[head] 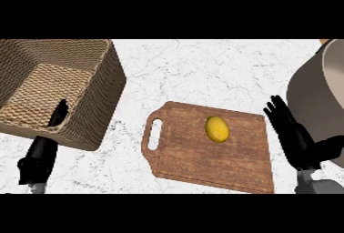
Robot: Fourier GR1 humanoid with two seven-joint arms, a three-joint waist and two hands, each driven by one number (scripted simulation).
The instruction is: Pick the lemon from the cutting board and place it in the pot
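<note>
A yellow lemon (217,129) lies on the brown wooden cutting board (201,159), in its upper right part. The grey pot (321,93) stands at the right edge, only partly in view. My right hand (295,139) is open, fingers straight and pointing up, between the board's right edge and the pot, apart from the lemon. At the lower left my left hand (42,154) is open, fingers up against the near wall of the basket.
A large woven basket (101,91) fills the upper left. The counter is white marble (201,68). The board has a handle slot (154,134) on its left side.
</note>
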